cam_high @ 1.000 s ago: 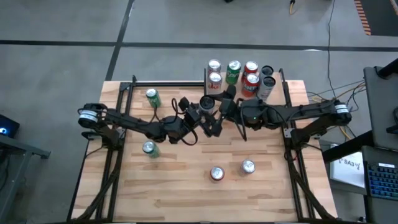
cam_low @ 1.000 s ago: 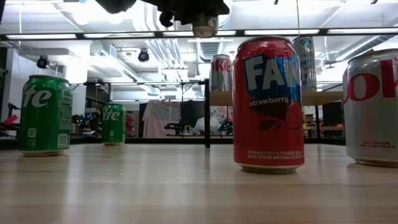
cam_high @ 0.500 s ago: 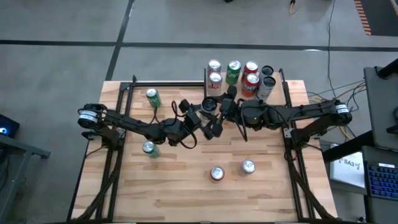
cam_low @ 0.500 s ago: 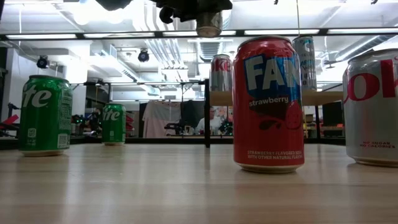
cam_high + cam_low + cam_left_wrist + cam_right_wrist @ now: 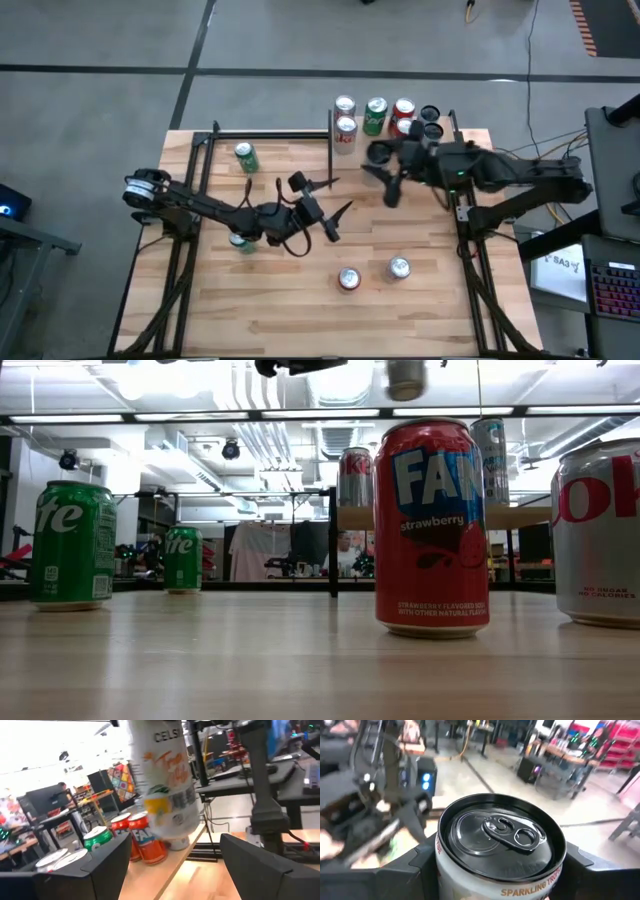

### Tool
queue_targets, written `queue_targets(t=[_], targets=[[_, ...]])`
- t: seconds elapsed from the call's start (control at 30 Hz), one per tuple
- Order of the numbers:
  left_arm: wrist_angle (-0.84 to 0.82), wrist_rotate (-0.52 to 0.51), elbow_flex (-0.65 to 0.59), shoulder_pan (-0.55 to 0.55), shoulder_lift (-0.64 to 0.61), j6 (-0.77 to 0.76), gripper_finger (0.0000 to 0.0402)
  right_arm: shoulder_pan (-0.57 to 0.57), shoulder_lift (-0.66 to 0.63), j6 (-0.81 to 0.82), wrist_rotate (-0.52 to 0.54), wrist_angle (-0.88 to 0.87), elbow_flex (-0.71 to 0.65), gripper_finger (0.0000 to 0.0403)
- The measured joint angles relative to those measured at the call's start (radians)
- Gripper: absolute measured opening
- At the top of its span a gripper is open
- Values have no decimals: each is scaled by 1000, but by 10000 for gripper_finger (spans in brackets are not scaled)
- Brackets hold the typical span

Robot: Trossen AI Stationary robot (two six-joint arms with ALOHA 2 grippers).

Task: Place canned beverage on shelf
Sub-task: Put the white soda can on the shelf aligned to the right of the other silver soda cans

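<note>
The canned beverage point(image 5: 500, 840), a white can marked "SPARKLING" with a black top, hangs upright in the air with my right gripper point(image 5: 500, 875) shut on it. In the high view the can point(image 5: 379, 153) is just in front of the shelf point(image 5: 440, 135). The shelf is a light wood board between black posts at the table's far edge, with several cans standing on it. My left gripper point(image 5: 172, 875) stands open with nothing between its fingers. It points at the can point(image 5: 165, 785) from the table's middle point(image 5: 330, 203). My right gripper pinches the can's side wall just under the top rim point(image 5: 440, 855), one finger on each side. The fingers come in about level from the table's right. The can sits upright, top up, lifted clear of the table and of my left gripper.
Loose cans stand on the table: two green ones at the left point(image 5: 245, 157) point(image 5: 240, 240), a red strawberry can point(image 5: 348, 279) and a silver one point(image 5: 398, 267) near the front. The shelf's black posts point(image 5: 330, 125) rise beside the held can.
My left gripper has opened, let go of the white can and drawn back toward the table's near side. My right gripper has carried the can up and toward the table's right, closer to the shelf; the can has stayed upright.
</note>
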Motion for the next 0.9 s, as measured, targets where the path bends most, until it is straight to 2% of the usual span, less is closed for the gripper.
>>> queue_targets(t=[0.07,0.17,0.23,0.37,0.53,0.7,0.9], targets=[[-8,56,0,-10,0,17,290,-7,-35,22,-10,-96,17,238],[-9,209,0,-22,0,11,290,-21,-92,30,-11,-188,19,238],[-7,248,0,-24,0,2,290,-29,-135,33,-6,-228,19,238],[-8,247,0,-20,-4,1,290,-40,-218,69,-9,-317,11,238],[-7,237,0,-22,-8,5,290,-43,-304,121,-5,-334,-13,238],[-9,231,0,-21,-8,9,290,-43,-369,118,4,-422,-16,238],[-15,231,-1,-20,-8,9,290,-43,-413,248,202,-597,-23,238]])
